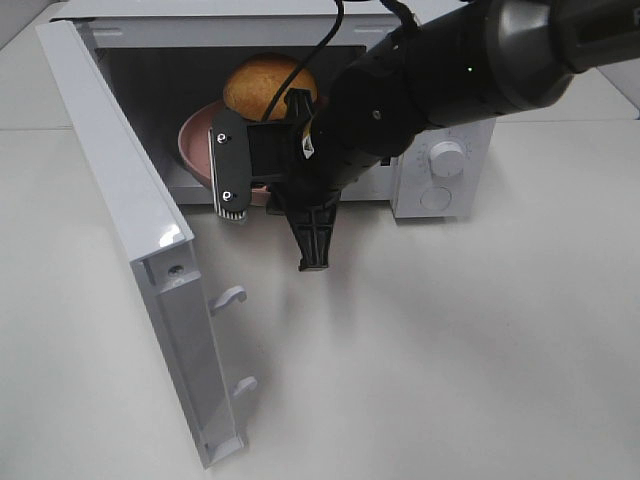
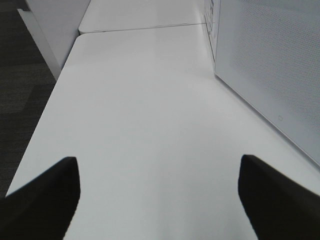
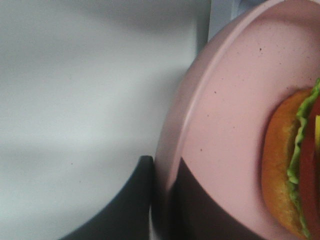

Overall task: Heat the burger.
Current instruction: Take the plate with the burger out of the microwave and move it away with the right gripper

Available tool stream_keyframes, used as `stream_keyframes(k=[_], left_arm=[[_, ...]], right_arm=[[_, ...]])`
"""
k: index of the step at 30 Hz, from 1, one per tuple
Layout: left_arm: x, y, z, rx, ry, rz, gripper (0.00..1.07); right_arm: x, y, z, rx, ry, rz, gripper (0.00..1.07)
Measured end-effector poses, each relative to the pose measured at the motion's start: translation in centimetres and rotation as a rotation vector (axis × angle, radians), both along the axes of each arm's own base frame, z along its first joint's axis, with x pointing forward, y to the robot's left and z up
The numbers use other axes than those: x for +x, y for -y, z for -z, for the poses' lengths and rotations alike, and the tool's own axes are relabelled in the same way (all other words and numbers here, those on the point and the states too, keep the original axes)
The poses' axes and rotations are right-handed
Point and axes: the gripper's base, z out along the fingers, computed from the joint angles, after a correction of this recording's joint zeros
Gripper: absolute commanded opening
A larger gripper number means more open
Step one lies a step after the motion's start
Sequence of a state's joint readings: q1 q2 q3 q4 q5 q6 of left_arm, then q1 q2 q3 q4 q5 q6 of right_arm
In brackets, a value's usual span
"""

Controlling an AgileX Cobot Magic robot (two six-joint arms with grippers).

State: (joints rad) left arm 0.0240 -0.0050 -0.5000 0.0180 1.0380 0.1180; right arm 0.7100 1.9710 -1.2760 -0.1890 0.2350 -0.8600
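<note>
At 12 o'clock, inside the open microwave [image 1: 440,170], the right gripper [image 3: 160,200] pinches the pink plate [image 3: 225,100] carrying the burger [image 1: 268,85]; left gripper [image 2: 159,200] spread apart.

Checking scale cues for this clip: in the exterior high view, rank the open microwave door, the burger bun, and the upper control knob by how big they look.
1. Microwave door, by far the largest, though it is also nearest the camera.
2. Burger, partly hidden by the right arm.
3. Upper knob, smallest.
</note>
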Motion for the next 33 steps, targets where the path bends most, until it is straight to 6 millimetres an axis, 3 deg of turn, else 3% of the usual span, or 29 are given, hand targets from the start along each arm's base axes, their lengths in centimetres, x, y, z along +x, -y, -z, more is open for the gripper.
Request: stream_keyframes(k=[16,33], left_arm=[[0.0,0.0,0.0,0.0,0.0,0.0,0.8],[0.0,0.0,0.0,0.0,0.0,0.0,0.8]], right_arm=[[-3.9,2.9,0.2,0.012,0.029,-0.054,0.0],[-9.2,7.7,-0.5,0.019,0.001,-0.028,0.0]])
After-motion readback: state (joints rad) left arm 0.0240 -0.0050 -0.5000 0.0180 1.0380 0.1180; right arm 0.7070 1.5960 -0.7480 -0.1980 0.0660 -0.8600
